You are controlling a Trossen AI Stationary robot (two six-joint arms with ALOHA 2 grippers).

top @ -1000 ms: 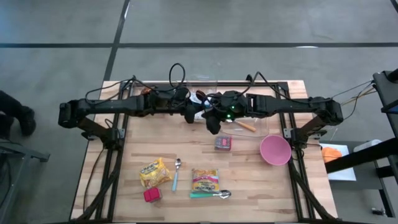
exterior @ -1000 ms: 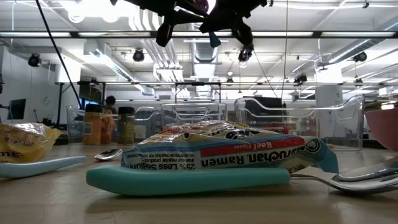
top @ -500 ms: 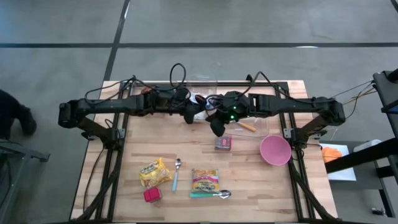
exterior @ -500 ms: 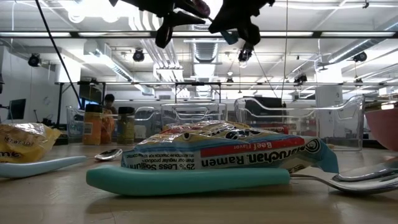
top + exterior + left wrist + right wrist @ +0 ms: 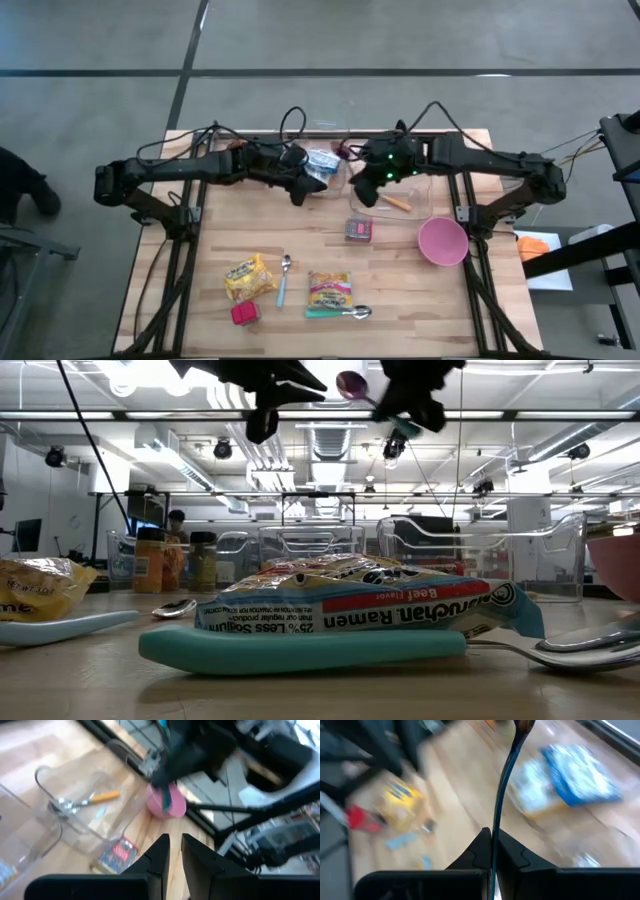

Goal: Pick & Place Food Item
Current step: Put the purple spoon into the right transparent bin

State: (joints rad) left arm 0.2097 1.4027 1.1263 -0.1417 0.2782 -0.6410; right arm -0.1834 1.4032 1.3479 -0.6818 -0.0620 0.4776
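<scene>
My right gripper (image 5: 366,196) hangs high over the table's far middle, shut on a spoon with a purple bowl (image 5: 350,382) and a teal handle end (image 5: 405,428). My left gripper (image 5: 300,190) hovers just to its left; its fingers (image 5: 161,854) stand a narrow gap apart with nothing between them. A blue-and-white packet (image 5: 322,160) lies in a clear bin between the two arms. On the wood lie a yellow packet (image 5: 248,277), a ramen packet (image 5: 330,289), a small red box (image 5: 244,314) and a red packet (image 5: 359,230). My right gripper pinches the spoon's thin handle (image 5: 495,832) between its two fingers. The handle runs forward along the fingers to the bowl (image 5: 524,725). The fingers slant downward. The spoon is lifted clear, high above the table.
A pink bowl (image 5: 442,241) stands at the right. A clear bin (image 5: 107,827) at the far right holds an orange-handled utensil (image 5: 397,203). Two spoons (image 5: 284,278), (image 5: 340,313) lie near the front. The ramen packet lies just behind the second spoon's teal handle (image 5: 300,647).
My right gripper has drawn away from my left gripper toward the table's right edge, carrying the spoon with it. The two grippers stood close together and now stand apart. My left gripper has turned at the wrist while shifting a little toward the front.
</scene>
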